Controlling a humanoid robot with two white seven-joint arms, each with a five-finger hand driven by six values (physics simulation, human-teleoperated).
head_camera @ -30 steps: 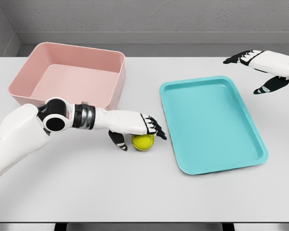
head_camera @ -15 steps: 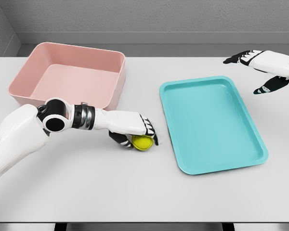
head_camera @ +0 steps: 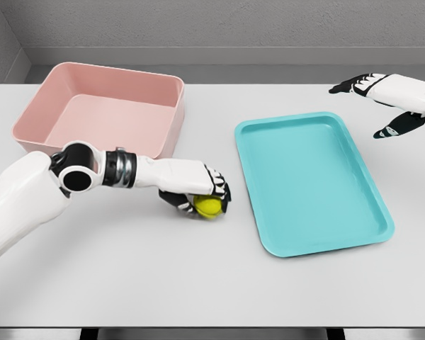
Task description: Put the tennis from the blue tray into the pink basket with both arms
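Fingers that were spread above the ball a second ago have now curled down around it. Starting at the left, the pink basket (head_camera: 99, 113) sits at the back of the counter (head_camera: 198, 283), with nothing showing inside it. Just in front of it, the left robot hand (head_camera: 198, 196) reaches in from the lower left, fingers and thumb wrapped around the tennis ball (head_camera: 210, 206), which appears to rest on the counter between the basket and the blue tray (head_camera: 312, 180), near the tray's left rim. The tray holds nothing. Far right, the right robot hand (head_camera: 382, 103) hovers beyond the tray's back corner, fingers loosely apart and holding nothing.

The risk from here is the grip. The ball is round and only part of it shows under the fingers, so I cannot tell how fully it is enclosed; a quick lift could let it squirt out and roll across the counter. The basket's near wall also stands in the carry path, so a low swing could knock the ball free.
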